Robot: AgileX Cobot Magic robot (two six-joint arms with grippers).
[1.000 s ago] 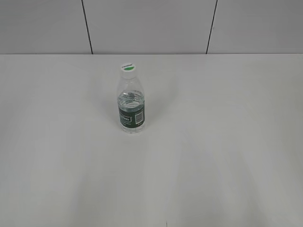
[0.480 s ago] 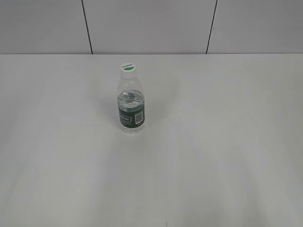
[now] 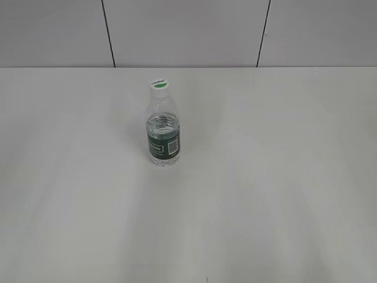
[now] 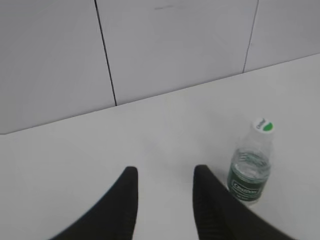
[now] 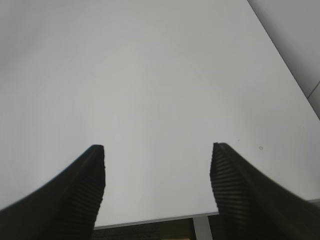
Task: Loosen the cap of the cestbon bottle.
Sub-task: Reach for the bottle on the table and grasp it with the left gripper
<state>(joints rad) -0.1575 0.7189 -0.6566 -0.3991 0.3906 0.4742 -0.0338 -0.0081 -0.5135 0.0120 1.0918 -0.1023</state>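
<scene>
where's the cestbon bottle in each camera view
Exterior view: cestbon bottle stands upright left of centre on the white table.
Left wrist view: lower right, right of the open left gripper.
Right wrist view: not in it.
Shared landmark: the white cap with its green mark, also seen here.

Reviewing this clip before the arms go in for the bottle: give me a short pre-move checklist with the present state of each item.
1. Bottle standing upright on the table: ok.
2. Cap seated on the bottle's neck: ok; how tight it is, cannot tell.
3. Left gripper open and empty, with the bottle off to its right, not between its fingers: ok.
4. Right gripper open wide and empty: ok.
5. Bottle in the right wrist view: not ok, only bare table shows there.
6. Space around the bottle free of other things, in the exterior view: ok.
</scene>
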